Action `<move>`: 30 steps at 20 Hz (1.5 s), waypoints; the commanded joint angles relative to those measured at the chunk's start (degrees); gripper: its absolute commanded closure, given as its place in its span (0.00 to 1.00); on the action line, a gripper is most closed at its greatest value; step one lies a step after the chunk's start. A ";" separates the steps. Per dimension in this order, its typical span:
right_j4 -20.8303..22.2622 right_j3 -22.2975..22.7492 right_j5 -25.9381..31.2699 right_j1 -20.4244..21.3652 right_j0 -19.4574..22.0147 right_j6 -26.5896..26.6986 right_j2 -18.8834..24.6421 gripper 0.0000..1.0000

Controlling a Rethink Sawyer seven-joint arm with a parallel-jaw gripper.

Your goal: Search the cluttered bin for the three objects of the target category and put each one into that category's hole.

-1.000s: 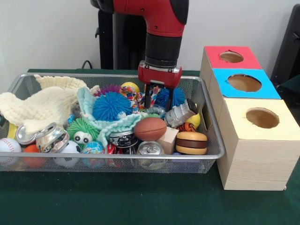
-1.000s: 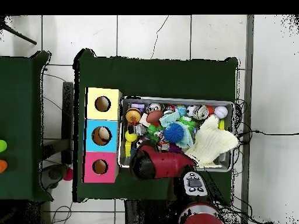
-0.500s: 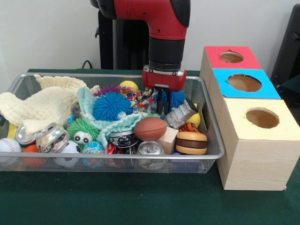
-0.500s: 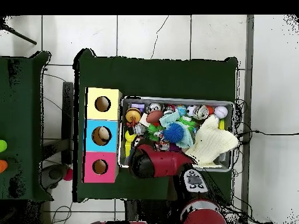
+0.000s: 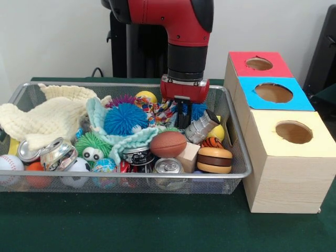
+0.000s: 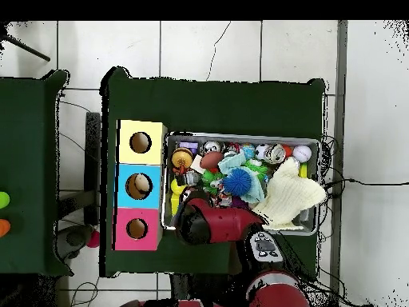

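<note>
A wire bin (image 5: 239, 152) holds a jumble of balls, cans and toys. My gripper (image 5: 182, 119) reaches down into its back right part, between a multicoloured rope toy (image 5: 160, 109) and a blue spiky ball (image 5: 199, 109), just behind a crushed silver can (image 5: 201, 127). Its tips are sunk among these things. Three boxes stand right of the bin, each with a round hole: red (image 5: 259, 63), blue (image 5: 273, 92) and yellow (image 5: 294, 132). In the overhead view the arm (image 6: 216, 224) covers the gripper and part of the bin's (image 6: 240, 135) edge.
Also in the bin are a brown football (image 5: 168, 144), a wooden burger-shaped toy (image 5: 214, 159), a wooden block (image 5: 188, 156), a large blue spiky ball (image 5: 124, 119), a cream knitted cloth (image 5: 47, 118), drink cans (image 5: 169, 167) and a baseball (image 5: 9, 163).
The gripper has barely shifted in the front view and is still in the bin, beside the crushed can.
</note>
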State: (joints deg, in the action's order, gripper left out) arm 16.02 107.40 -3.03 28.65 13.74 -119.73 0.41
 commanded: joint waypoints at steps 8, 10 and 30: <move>-1.99 1.89 17.20 8.29 2.99 -1.36 6.75 1.00; -1.68 1.82 17.66 8.57 3.10 -1.55 6.94 1.00; 4.08 -2.47 9.18 3.12 -0.89 -3.17 1.31 0.00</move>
State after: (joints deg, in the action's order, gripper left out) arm 16.44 108.46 10.84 36.29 14.21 -119.73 1.90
